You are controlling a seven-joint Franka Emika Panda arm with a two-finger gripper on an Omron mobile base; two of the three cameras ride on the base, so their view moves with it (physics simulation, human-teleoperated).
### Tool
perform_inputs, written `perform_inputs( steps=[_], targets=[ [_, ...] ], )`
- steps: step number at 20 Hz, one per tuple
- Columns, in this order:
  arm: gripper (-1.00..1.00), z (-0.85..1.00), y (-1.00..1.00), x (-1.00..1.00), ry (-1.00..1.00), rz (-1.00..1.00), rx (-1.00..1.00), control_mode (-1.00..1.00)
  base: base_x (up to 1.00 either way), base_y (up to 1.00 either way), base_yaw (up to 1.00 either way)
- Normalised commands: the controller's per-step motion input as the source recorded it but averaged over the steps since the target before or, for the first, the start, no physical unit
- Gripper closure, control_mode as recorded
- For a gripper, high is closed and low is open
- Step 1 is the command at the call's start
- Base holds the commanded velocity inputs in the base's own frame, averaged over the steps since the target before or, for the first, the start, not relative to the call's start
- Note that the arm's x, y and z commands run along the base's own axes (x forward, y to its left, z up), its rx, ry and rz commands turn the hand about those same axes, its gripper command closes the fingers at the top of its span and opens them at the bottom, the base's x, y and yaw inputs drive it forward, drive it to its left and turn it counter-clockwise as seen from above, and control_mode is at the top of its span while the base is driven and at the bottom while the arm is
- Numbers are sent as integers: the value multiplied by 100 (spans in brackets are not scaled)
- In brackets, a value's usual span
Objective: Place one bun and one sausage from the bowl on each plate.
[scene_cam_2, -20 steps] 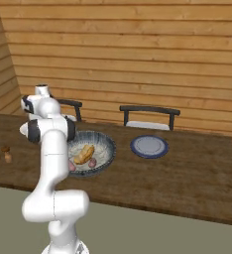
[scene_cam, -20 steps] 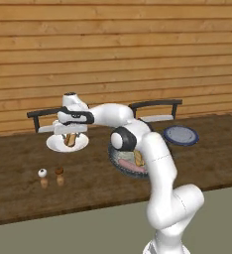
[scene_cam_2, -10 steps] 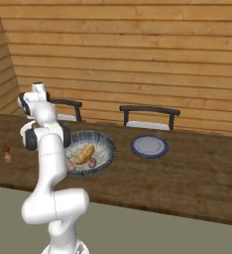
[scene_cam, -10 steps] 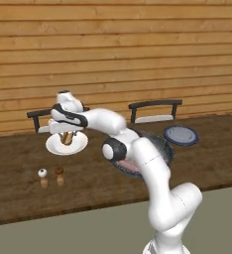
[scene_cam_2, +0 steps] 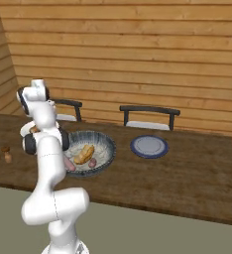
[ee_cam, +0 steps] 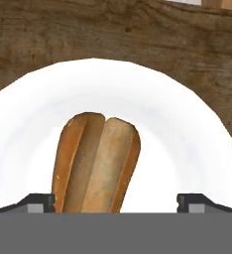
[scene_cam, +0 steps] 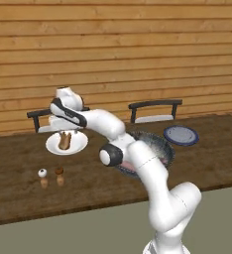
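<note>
Gripper (ee_cam: 116,201) has risen off white plate (scene_cam: 78,145), fingers spread wide, empty; bun (ee_cam: 96,161) lies on plate. Risk (low clearance): fingertip clips bun during swing toward bowl (scene_cam_2: 107,144).

Split golden bun (ee_cam: 95,163) lying on the white plate (scene_cam: 79,144) far left, patterned bowl (scene_cam_2: 107,147) centre — bun and sausage inside, blue-grey plate (scene_cam_2: 148,147) right
</note>
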Motion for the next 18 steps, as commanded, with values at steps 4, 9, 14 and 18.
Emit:
perform_inputs(
  steps=[4, 9, 14, 18],
  targets=[
    [-100, 76, -85, 0, 0, 0, 22, -100, 0, 0, 0],
    [-100, 93, -40, 0, 0, -3, 17, -100, 0, 0, 0],
    [-100, 97, 0, -10, 21, -18, -2, -100, 0, 0, 0],
    [-100, 52, 14, -1, 83, -3, -40, -100, 0, 0, 0]
  ],
)
